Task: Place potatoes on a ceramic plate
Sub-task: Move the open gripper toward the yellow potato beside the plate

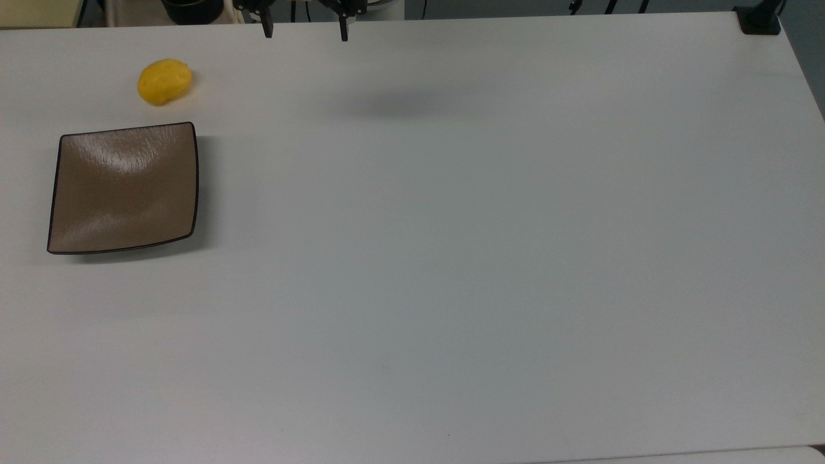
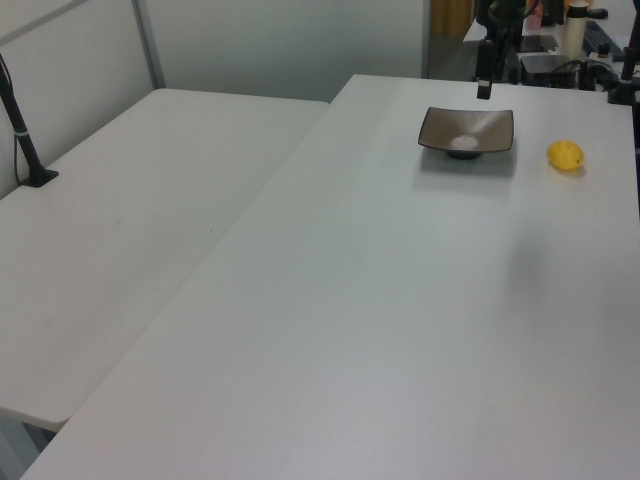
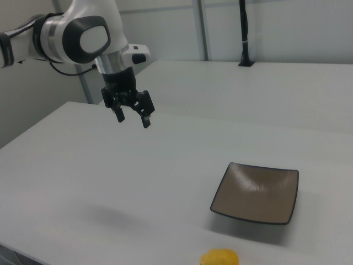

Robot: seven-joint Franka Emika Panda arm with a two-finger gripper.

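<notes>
Still apart — potato (image 1: 164, 81), plate (image 1: 122, 188).

White table (image 1: 490, 258) — second table (image 2: 120, 210) beside it, black post (image 3: 243, 33).

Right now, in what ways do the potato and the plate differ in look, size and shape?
The potato is bright yellow and matte; the plate is glossy brown with a thin dark rim. The potato is a lumpy oval; the plate is square with upturned corners. The potato is far smaller than the plate. Both rest on the white table, apart from each other.
</notes>
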